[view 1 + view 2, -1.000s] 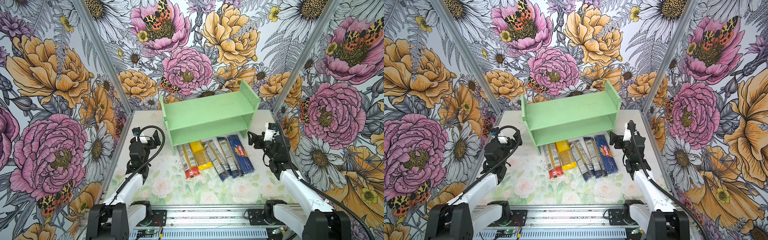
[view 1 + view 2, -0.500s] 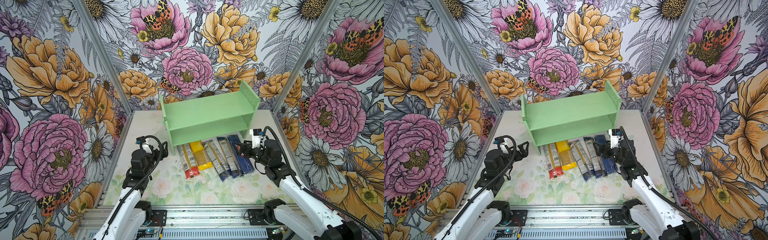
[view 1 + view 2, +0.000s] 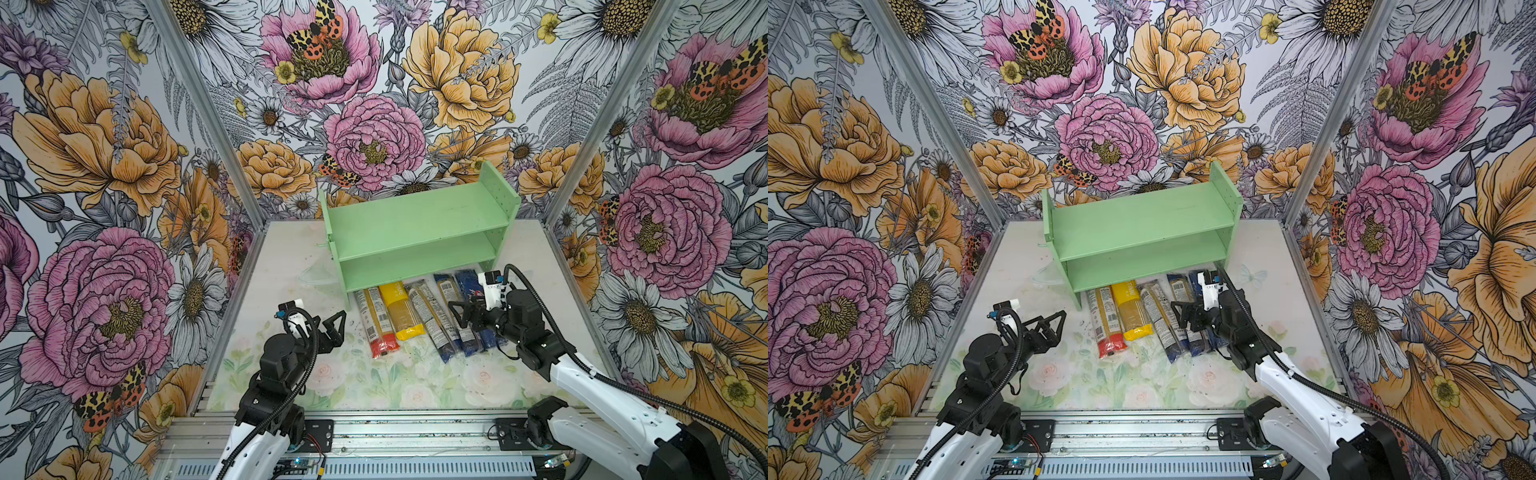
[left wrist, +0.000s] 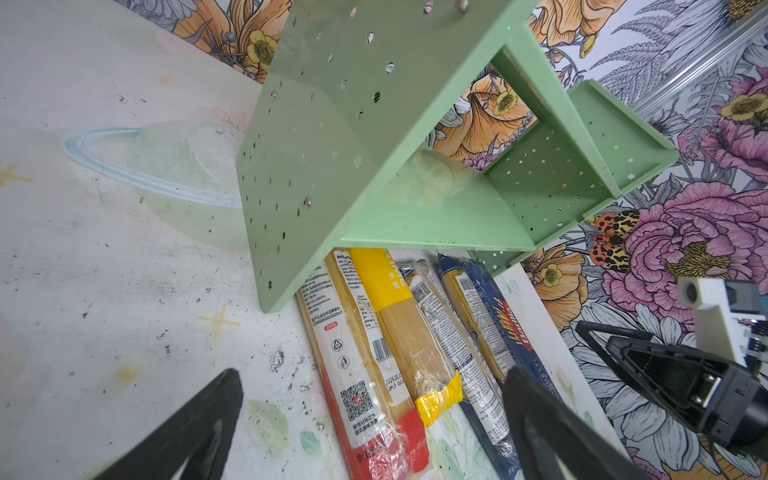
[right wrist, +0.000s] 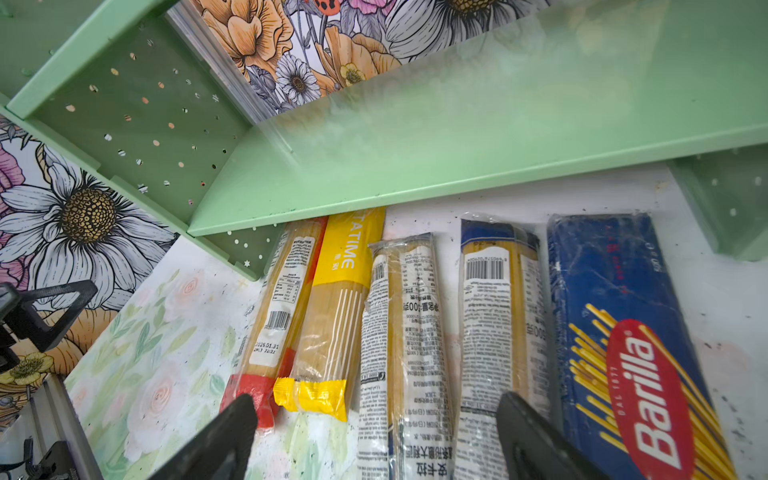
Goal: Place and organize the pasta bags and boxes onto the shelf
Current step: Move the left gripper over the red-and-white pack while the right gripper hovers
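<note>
The mint-green shelf (image 3: pixel 415 224) stands at the back of the table, both tiers bare. Five long pasta packs lie side by side in front of it, their far ends under its lower board: a red-ended bag (image 3: pixel 376 322), a yellow bag (image 3: pixel 401 311), two blue-ended clear bags (image 3: pixel 430 322) (image 5: pixel 498 316) and a dark blue Barilla box (image 5: pixel 623 332). My left gripper (image 3: pixel 332 328) is open, well above the table just left of the red-ended bag (image 4: pixel 365 374). My right gripper (image 3: pixel 459 318) hovers open over the blue-ended bags, hiding part of the box in both top views.
Flowered walls (image 3: pixel 124 208) close the table in on three sides. A metal rail (image 3: pixel 374 432) runs along the front edge. The bare floral tabletop (image 3: pixel 374 374) lies between the packs and the rail.
Both arms have swung in from the side walls toward the packs. The right gripper has come leftward over the blue packs; the left has come forward and rightward toward the red-ended bag.
</note>
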